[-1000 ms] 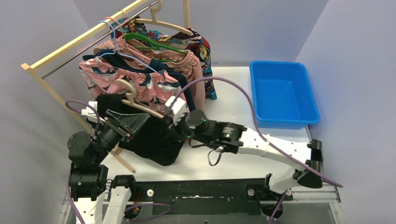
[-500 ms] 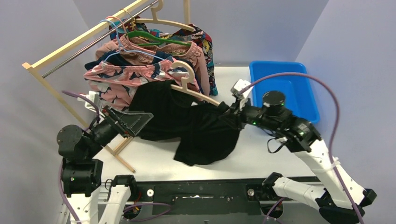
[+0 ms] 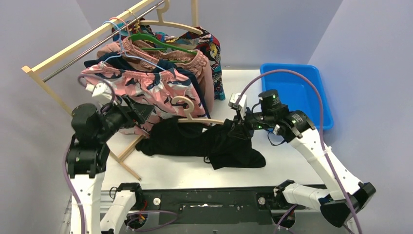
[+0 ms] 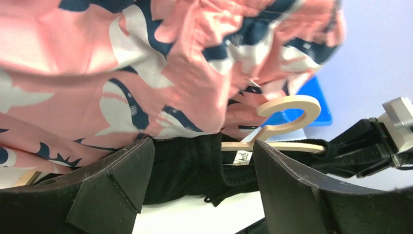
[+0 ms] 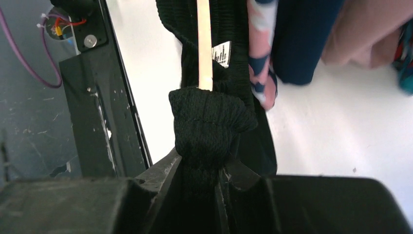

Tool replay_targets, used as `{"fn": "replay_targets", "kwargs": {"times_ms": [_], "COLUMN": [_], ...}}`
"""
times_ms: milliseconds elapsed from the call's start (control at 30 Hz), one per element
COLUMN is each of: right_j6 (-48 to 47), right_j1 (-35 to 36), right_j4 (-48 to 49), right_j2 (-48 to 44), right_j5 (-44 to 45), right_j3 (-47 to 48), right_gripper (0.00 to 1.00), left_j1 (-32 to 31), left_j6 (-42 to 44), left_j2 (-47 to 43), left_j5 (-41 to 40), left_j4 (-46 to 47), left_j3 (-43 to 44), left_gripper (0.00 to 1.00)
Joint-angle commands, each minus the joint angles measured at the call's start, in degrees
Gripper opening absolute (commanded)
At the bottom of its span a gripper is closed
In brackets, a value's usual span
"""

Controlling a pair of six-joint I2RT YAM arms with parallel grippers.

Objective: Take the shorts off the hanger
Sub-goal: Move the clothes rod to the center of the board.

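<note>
Right gripper (image 5: 202, 168) clamps the black shorts (image 3: 190, 141) bunched at its fingertips; left gripper (image 4: 202, 151) open, facing them

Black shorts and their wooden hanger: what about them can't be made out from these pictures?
- Right wrist view: the hanger's end is buried in the bunched waistband of the black shorts, so whether it is free is unclear.
- Top view: the right gripper's fingertips are hidden by that fabric.
- Both wrist views: the white label is too small to read.

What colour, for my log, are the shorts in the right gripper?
Black shorts; top external view shows best.
</note>
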Motion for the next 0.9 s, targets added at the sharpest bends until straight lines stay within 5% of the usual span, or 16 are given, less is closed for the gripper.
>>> {"fn": "replay_targets", "kwargs": {"times_ms": [0, 200, 333, 633, 867], "right_j6": [-6.7, -9.9, -7.0, 2.1, 9.6], "right_j1": [-9.2, -13.5, -13.5, -13.0, -12.1], "right_j4": [3.9, 0.1, 4.6, 12.5, 20.1], "right_j2": [1.4, 4.0, 1.1, -5.7, -6.4], "right_j5": [-16.5, -23.5, -28.0, -28.3, -26.9], "right_j3": [2.5, 3.4, -1.3, -11.2, -13.5], "right_gripper": [0.00, 0.00, 0.01, 0.02, 0.04], "left_j1": [-0.3, -1.4, -7.8, -34.5, -36.4], "left_j6": [9.6, 11.3, 10.1, 11.5, 6.7], "left_j2": [6.2, 8.0, 8.7, 15.2, 13.8], "left_j5": [4.8, 17.6, 11.5, -17.4, -15.2], "left_j4": [-0.7, 2.2, 1.3, -0.8, 9.8], "left_j3": [3.2, 4.1, 1.9, 9.2, 2.9], "left_gripper": [0.74, 0.72, 0.66, 0.65, 0.61]}}
